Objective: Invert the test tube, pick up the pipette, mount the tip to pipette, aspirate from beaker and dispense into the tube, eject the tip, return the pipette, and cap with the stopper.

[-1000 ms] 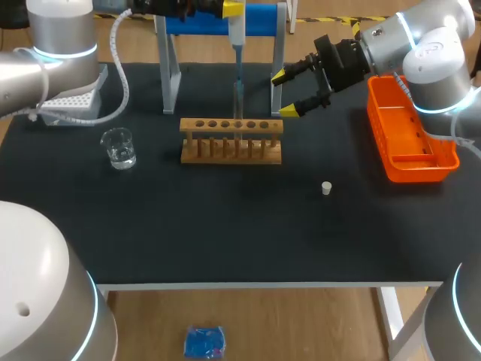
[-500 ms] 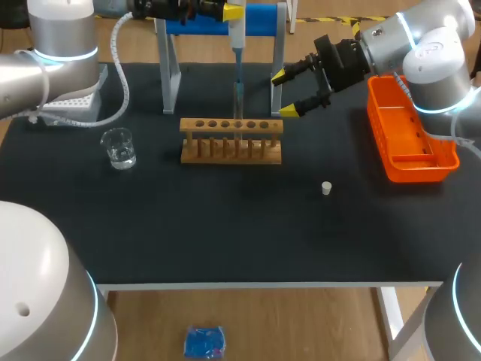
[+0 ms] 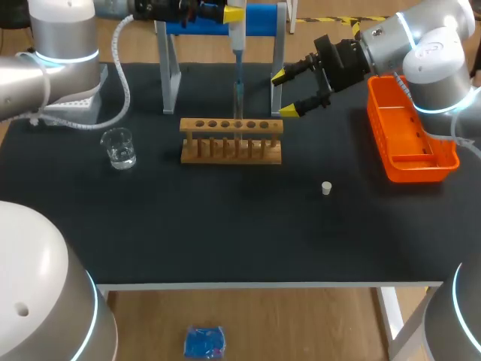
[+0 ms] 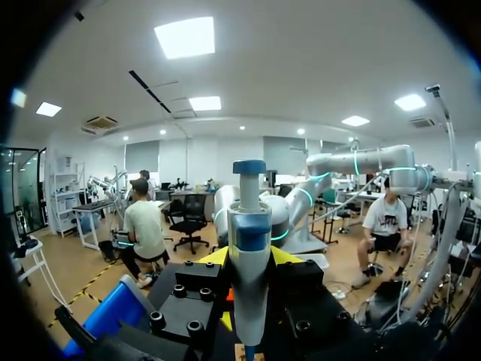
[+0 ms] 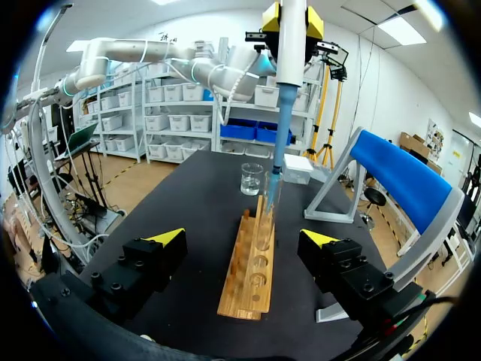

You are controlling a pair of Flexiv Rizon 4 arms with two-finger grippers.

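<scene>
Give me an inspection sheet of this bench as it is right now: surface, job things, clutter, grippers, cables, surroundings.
Surface: black table, no spill seen.
Job's things: test tube upright in wooden rack; beaker with clear liquid left of it; stopper loose on the table; tip box; orange tray; blue stand.
Clutter: nothing seen.
Grippers: left gripper shut on pipette, blue tip at the tube's mouth; right gripper open, holding nothing, right of the tube.
Cables: white hose hangs from the left arm beside the tip box.
Surroundings: nothing seen reaching over the table.
</scene>
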